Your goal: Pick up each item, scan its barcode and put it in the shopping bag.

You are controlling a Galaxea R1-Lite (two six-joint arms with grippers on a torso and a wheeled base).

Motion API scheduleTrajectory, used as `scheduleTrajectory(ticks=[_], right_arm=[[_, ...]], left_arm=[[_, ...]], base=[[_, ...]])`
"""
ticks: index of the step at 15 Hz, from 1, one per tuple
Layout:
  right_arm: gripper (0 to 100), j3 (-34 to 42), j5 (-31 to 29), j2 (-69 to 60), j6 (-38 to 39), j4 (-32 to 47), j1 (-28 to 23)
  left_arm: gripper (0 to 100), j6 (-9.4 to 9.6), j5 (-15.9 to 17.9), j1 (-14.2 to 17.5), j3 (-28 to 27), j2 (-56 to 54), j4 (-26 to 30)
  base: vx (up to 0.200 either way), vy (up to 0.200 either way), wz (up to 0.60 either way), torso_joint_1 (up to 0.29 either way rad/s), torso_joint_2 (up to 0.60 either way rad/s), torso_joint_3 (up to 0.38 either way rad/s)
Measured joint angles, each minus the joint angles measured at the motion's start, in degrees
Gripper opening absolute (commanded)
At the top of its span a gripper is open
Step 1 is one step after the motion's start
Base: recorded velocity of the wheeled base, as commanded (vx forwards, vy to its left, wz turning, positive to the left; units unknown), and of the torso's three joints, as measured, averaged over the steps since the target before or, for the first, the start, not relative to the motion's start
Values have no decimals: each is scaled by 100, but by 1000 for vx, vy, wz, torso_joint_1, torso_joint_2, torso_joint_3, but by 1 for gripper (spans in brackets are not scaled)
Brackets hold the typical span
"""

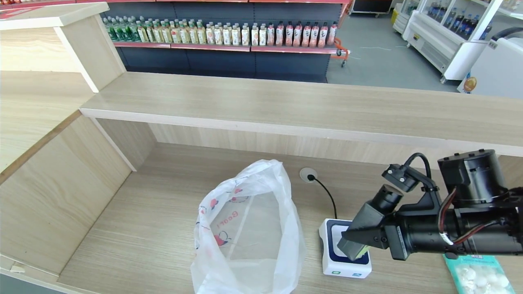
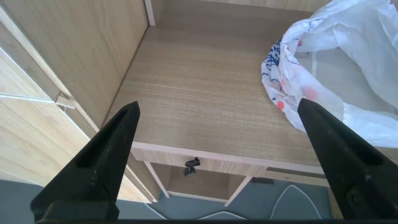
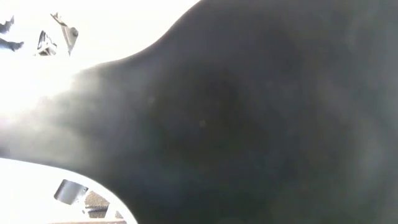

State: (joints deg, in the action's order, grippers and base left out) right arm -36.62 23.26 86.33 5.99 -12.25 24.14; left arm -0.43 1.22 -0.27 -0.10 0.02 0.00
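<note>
My right gripper [image 1: 359, 241] hangs just above the white scanner [image 1: 346, 267] on the counter, shut on a small dark grey box [image 1: 350, 250] with a yellow-green edge. In the right wrist view a dark surface [image 3: 261, 118] sits close against the lens. The white plastic shopping bag [image 1: 249, 232] stands open to the left of the scanner; its printed rim [image 2: 292, 74] is also in the left wrist view. My left gripper [image 2: 217, 162] is open over the counter's front edge, left of the bag, with nothing between its fingers.
A teal packet of white balls [image 1: 478, 275] lies at the counter's front right, under my right arm. A black cable [image 1: 327, 196] runs from the scanner to a grommet [image 1: 308, 174]. A raised wooden ledge [image 1: 286, 106] runs behind and a side wall [image 1: 53, 196] stands left.
</note>
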Motion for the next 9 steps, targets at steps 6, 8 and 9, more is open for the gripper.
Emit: scheduleTrajectory(ticks=[6,8,9], right_arm=[[0,-83,20,772,914,-9,-276],[0,-122,17,958,1092,-37,-304],[0,-205,20,1047,1356,-46,-306]], left_arm=[[100,0,0,-4,0,0,0],[100,0,0,-2,0,0,0],[100,0,0,-2,0,0,0]], base=[[0,0,0,0,0,0],[0,0,0,0,0,0],[0,0,0,0,0,0]])
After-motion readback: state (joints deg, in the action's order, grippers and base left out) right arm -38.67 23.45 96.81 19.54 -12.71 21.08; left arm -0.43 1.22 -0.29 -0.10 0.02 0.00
